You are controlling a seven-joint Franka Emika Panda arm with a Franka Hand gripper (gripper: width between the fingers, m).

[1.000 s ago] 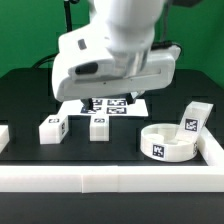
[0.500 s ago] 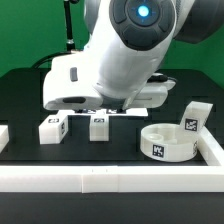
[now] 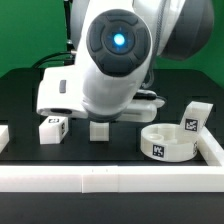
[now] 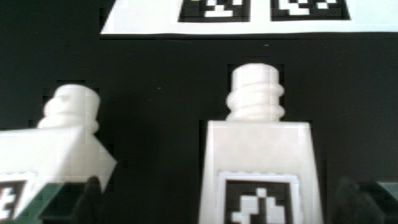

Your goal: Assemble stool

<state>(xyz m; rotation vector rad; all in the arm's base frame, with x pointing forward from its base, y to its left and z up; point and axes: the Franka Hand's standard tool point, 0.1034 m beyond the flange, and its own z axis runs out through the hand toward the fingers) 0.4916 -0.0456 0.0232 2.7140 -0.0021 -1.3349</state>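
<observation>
Two white block legs lie on the black table, one (image 3: 52, 128) toward the exterior view's left and one (image 3: 99, 130) right below the arm's hand. The round seat (image 3: 167, 143) sits at the exterior view's right, with the third leg (image 3: 192, 118) leaning on its rim. In the wrist view my gripper (image 4: 222, 205) is open. Its dark fingers (image 4: 63, 205) stand on either side of the middle leg (image 4: 262, 150), apart from it. That leg's screw tip points to the marker board. The other leg (image 4: 54, 140) lies beside it.
The marker board (image 4: 249, 15) lies just beyond the legs and is hidden by the arm in the exterior view. White border rails run along the front (image 3: 110, 178) and the exterior view's right (image 3: 212, 150). The arm's body (image 3: 110, 60) fills the middle.
The arm has swung toward the exterior view's left and come lower over the middle leg. It now hides the marker board. The legs and seat have not moved.
</observation>
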